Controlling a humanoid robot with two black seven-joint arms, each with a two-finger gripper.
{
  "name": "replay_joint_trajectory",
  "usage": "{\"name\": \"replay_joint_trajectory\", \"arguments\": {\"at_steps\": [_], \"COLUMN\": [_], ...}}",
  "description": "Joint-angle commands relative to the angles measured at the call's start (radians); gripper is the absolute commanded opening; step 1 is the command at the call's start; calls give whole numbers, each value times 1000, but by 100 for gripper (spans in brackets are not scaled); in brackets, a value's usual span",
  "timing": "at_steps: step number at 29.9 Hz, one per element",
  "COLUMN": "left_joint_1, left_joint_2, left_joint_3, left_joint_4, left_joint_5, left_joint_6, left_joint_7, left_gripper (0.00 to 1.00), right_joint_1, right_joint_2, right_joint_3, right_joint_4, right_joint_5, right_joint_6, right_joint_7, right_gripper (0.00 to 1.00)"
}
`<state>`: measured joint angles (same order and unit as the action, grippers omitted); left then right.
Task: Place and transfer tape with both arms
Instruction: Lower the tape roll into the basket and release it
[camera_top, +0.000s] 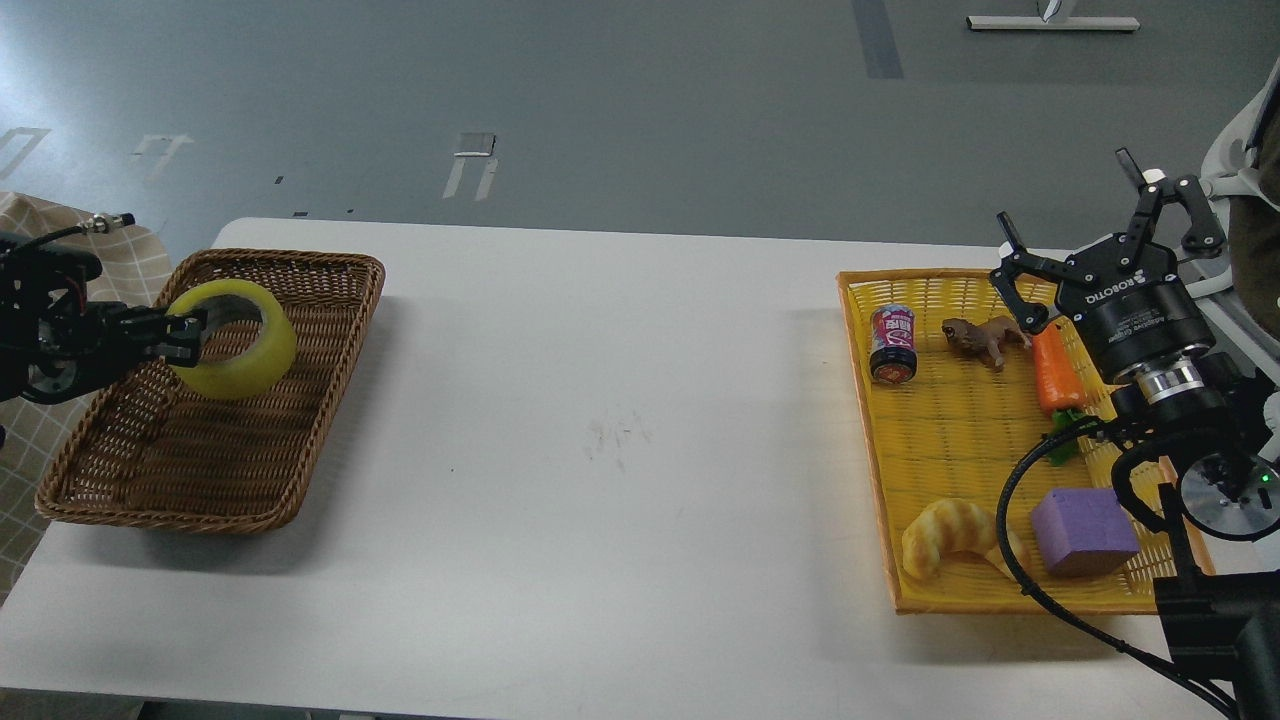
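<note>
The left gripper (190, 333) pinches the tape (237, 340) by its rim, over the brown wicker basket (330, 330), seemingly lifted clear. The right gripper (1090, 225), fingers spread, hovers above the yellow tray (960, 430) holding a can (893, 343), toy animal (983, 338), carrot (1052, 368), croissant (950, 535) and purple block (1083, 530).

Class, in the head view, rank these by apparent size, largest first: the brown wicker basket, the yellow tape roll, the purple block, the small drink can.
1. Brown wicker basket
2. Yellow tape roll
3. Purple block, close in size to the tape roll and nearer the camera, so unsure
4. Small drink can
</note>
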<state>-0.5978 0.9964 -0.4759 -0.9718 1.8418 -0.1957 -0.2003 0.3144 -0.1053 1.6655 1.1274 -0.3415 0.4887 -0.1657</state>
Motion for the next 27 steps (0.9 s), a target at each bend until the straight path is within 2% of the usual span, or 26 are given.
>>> {"name": "replay_joint_trajectory", "arguments": {"at_steps": [1, 6, 24, 25, 26, 27], "left_joint_1": [16, 29, 59, 61, 61, 61], "left_joint_2": [-7, -42, -68, -68, -68, -68], "left_joint_3": [0, 0, 0, 0, -1, -1], "left_joint_4": [11, 64, 77, 77, 77, 70], "left_joint_5": [-3, -1, 1, 1, -1, -1], "left_joint_6": [4, 13, 30, 30, 32, 33], "left_joint_7": [-2, -2, 2, 2, 4, 4], "left_gripper": [0, 0, 0, 7, 44, 69], "right_joint_1": [-1, -5, -6, -6, -9, -9], "right_joint_2": [-1, -1, -4, -4, -5, -7], "right_joint_3": [0, 0, 0, 0, 0, 0], "right_joint_4": [0, 2, -1, -1, -1, -3], "right_joint_5": [1, -1, -1, -1, -1, -1], "right_joint_6": [0, 0, 0, 0, 0, 0], "right_joint_7": [0, 0, 0, 0, 0, 0], "right_gripper": [100, 100, 100, 100, 100, 100]}}
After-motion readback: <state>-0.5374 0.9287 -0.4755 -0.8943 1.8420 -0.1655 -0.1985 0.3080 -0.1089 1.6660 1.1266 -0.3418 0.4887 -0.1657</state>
